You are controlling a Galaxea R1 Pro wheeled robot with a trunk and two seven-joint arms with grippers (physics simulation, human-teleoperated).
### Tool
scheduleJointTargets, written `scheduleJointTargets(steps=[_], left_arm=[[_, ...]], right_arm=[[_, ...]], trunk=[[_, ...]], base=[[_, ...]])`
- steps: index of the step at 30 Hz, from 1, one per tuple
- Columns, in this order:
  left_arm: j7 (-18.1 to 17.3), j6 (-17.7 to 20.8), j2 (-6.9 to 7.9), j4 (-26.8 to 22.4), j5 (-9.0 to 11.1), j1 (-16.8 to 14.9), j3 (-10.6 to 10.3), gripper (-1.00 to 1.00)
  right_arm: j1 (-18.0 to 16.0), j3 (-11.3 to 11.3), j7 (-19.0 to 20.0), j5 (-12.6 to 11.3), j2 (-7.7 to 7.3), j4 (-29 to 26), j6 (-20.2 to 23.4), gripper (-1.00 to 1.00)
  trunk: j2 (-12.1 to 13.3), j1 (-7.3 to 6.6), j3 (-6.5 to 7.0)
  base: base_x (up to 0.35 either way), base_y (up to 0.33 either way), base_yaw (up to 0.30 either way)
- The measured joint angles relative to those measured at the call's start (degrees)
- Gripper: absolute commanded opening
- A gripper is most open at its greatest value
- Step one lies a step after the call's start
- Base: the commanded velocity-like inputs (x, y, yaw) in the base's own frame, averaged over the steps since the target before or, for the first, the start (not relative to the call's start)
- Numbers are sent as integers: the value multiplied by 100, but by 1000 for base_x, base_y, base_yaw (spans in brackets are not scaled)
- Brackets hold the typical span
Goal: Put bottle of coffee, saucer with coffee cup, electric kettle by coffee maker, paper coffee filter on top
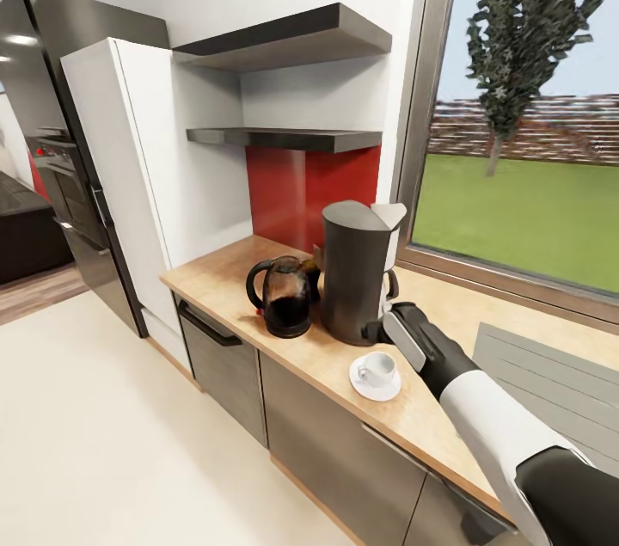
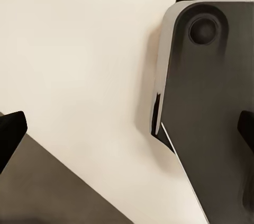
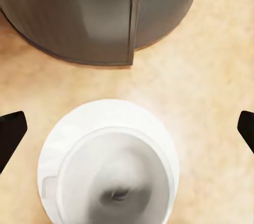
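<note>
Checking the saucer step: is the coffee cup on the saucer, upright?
Yes. The coffee cup sits upright on the saucer; the right wrist view looks into its open mouth.

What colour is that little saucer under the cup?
White; the saucer shows best in the right wrist view.

Bright daylight from the window (image 1: 524,125), soft shadows, wide-angle edge stretching, slightly blurred wrist views.

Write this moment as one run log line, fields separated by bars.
right end effector: open above coffee cup | cup: on saucer | saucer: beside coffee maker | kettle: beside maker
</note>
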Motion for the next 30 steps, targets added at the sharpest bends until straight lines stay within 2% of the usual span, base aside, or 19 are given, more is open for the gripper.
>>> scheduleJointTargets(steps=[11, 21, 30], left_arm=[[-1, 0, -7, 0, -12, -6, -1, 100], [0, -23, -7, -8, -12, -9, 0, 100], [-2, -39, -2, -4, -13, -10, -1, 100]], right_arm=[[0, 0, 7, -13, 0, -65, 2, 100], [0, 16, 10, -6, -47, -753, -12, 100], [-2, 26, 10, 6, -53, -808, -13, 100]], trunk=[[0, 0, 0], [0, 0, 3], [-5, 1, 55]], base=[[0, 0, 0], [0, 0, 0], [-17, 0, 0]])
